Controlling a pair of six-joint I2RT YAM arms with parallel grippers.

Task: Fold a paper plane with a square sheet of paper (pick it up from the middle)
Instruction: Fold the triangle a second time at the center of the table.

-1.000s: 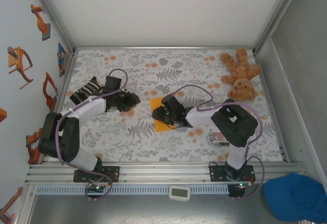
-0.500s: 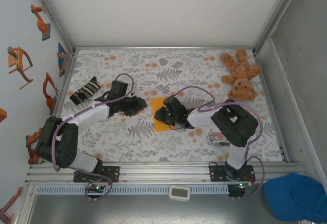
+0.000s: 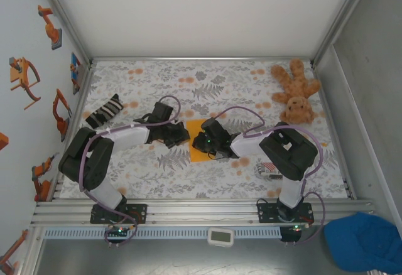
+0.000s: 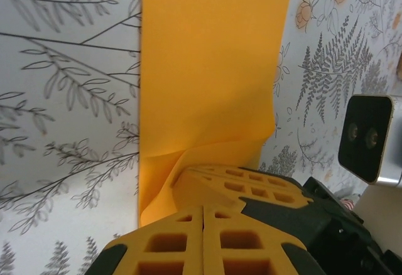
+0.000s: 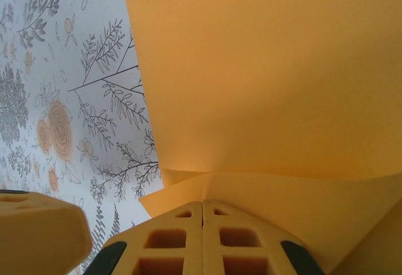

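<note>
Paper: square sheet of paper (image 3: 197, 154), bright orange, lies on the floral table (image 3: 144, 174) near its middle, between the two arms. Judged very light, thin and limp: it should buckle rather than slide, take a crease for good, and tear if pulled from two sides. The best hold looks like a small pucker pinched at the centre, not an edge. Right wrist view: the sheet rises in a ridge straight into the right gripper (image 5: 202, 204), whose pads are pressed together on that pucker, about mid-sheet. Left wrist view: the left gripper (image 4: 203, 211) has its pads together too, at the sheet's left edge, with paper curling up against them; whether any is caught between them I cannot tell. The two grippers sit just beside each other, so a lift out of step risks a rip.
</note>
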